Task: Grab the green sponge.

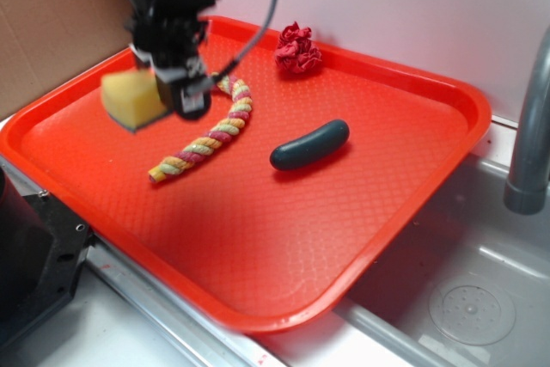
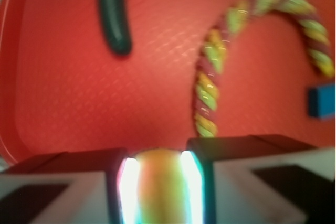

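Clamping the green sponge point(image 1: 131, 98), the gripper point(image 1: 176, 92) hides its far end.

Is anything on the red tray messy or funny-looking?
Nothing is spilled or broken. The red cloth is crumpled into a ball near the tray's far rim, and the twisted rope lies bent. The green sponge is off the tray, pinched in the gripper.
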Robot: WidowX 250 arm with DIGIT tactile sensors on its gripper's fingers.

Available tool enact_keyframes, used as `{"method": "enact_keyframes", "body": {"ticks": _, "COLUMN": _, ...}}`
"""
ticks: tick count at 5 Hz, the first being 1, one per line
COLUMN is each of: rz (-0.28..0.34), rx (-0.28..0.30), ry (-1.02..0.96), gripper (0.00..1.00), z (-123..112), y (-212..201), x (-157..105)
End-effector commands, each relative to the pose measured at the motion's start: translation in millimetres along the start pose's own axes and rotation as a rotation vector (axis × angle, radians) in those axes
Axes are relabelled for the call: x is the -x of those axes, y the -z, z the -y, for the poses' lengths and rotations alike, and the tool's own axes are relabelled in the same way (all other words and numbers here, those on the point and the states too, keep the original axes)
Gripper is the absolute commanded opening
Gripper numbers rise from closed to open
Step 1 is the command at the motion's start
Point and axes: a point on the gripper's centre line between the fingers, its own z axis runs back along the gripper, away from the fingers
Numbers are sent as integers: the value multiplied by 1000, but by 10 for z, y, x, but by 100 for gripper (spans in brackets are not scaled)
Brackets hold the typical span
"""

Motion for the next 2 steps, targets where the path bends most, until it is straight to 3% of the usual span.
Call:
{"method": "enact_keyframes", "body": {"ticks": 1, "rz": 99, "rx": 77, "ry": -336, "gripper": 0, "z": -295, "y": -594, "x": 264}}
{"method": "enact_keyframes", "body": {"ticks": 2, "rz": 118, "rx": 90, "ry": -329, "gripper": 0, "z": -393, "y": -643, "x": 289}}
